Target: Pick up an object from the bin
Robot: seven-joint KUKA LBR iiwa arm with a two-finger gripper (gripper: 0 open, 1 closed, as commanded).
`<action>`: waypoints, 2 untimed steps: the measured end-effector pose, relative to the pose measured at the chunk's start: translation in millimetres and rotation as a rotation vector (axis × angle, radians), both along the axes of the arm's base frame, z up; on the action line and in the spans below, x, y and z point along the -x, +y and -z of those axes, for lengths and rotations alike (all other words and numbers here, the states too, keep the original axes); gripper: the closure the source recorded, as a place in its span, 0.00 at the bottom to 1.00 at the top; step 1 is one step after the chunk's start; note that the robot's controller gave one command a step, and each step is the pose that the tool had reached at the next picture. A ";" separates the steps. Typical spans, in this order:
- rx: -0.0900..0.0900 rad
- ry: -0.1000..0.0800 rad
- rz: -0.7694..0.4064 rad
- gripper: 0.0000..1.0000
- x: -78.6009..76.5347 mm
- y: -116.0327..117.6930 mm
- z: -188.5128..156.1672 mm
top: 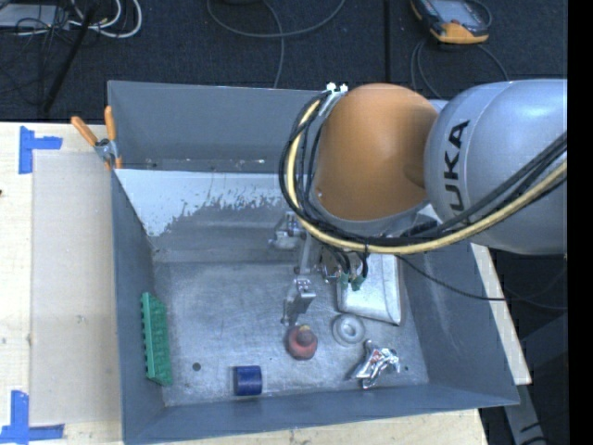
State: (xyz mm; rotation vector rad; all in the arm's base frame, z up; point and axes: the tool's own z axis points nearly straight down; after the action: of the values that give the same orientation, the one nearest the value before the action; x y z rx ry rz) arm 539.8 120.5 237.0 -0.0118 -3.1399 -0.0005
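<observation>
My gripper (296,313) hangs low over the middle of the bin floor, under the orange cover of the wrist. Its tip is just above a small red round thing (301,343), close to it or touching it. A grey ring-shaped thing (348,329) lies just right of the red one. A flat white piece (378,292) lies behind the ring, partly hidden by the wrist. A crumpled silver thing (373,363) sits near the front right corner.
A green toothed strip (156,338) lies along the left wall. A small blue block (246,379) rests by the front wall. The arm and its cables cover the back right of the bin.
</observation>
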 end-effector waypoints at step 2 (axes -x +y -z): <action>-0.002 -0.002 -0.703 0.00 -3.9 -96.3 163.6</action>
State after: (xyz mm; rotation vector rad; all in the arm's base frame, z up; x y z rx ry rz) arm 543.7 24.2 73.4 1.0705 -2.9542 -0.0021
